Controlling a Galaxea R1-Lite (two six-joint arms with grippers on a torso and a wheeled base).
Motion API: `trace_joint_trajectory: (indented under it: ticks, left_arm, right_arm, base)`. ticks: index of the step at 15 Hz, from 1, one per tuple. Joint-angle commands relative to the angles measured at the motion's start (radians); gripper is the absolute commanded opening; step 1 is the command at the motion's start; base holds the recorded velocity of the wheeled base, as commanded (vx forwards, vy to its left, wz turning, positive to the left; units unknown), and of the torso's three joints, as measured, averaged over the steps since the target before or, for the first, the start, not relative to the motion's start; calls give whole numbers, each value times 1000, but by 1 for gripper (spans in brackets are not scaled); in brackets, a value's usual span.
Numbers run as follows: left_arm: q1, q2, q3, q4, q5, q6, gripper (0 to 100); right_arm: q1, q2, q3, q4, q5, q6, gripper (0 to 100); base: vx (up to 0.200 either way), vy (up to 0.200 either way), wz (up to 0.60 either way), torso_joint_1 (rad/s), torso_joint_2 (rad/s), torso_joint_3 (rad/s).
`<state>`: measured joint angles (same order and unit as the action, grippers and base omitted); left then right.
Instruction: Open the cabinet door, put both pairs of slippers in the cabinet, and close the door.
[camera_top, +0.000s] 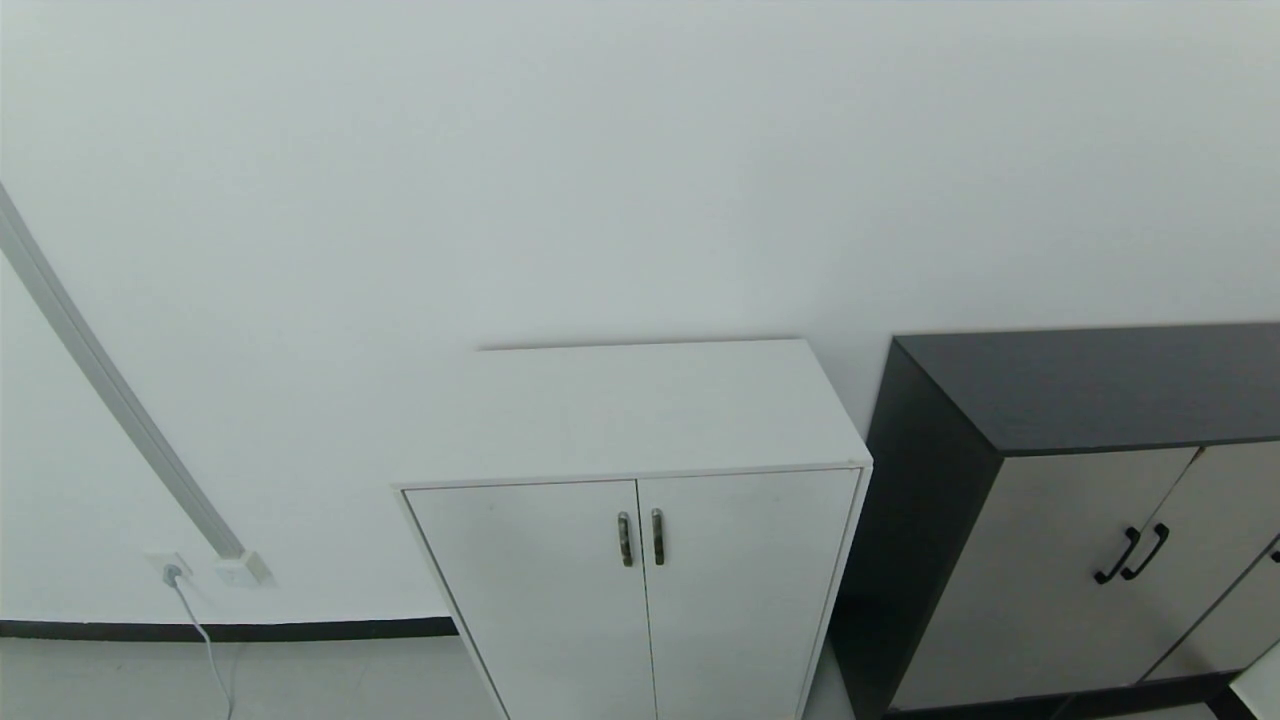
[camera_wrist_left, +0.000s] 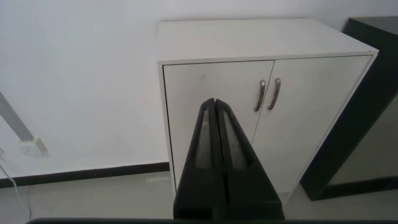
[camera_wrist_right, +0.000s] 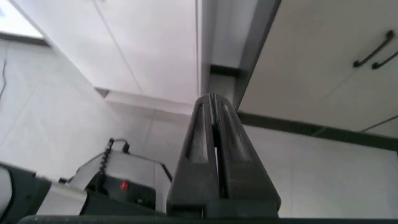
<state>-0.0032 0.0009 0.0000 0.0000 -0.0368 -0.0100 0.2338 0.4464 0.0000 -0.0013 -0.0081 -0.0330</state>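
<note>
The left gripper (camera_wrist_left: 215, 101) and right gripper (camera_wrist_right: 214, 96) are being held pressed together and empty while the white cabinet (camera_wrist_left: 311, 87), doors shut, is being faced ahead of the left one, and its handles (camera_wrist_left: 262, 95) could be knocked or missed unless they are being spread first

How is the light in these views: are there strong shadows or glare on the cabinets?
Head view: soft, even light; the white cabinet throws only a faint shadow on the wall, no glare on its doors. Left wrist view: equally flat, its handles hardly shine. Right wrist view: the gap beside the black cabinet is dark.
</note>
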Motion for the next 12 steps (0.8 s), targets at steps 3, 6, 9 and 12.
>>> trace_joint_trajectory:
  ticks: [3,6,9,12]
  left_arm:
    - [0,1,0,0,0,-1,0]
    - [0,1,0,0,0,-1,0]
    - [0,-1,0,0,0,-1,0]
    - [0,-1,0,0,0,-1,0]
  right_arm:
    - [-87,-112,0,0,0,-1,0]
    - [-130,-183,0,0,0,2,0]
    - [-153,-247,0,0,0,4,0]
    - [-180,-307,0,0,0,4,0]
  base:
    - [0,0,0,0,0,0]
    - [0,0,0,0,0,0]
    - [0,0,0,0,0,0]
    - [0,0,0,0,0,0]
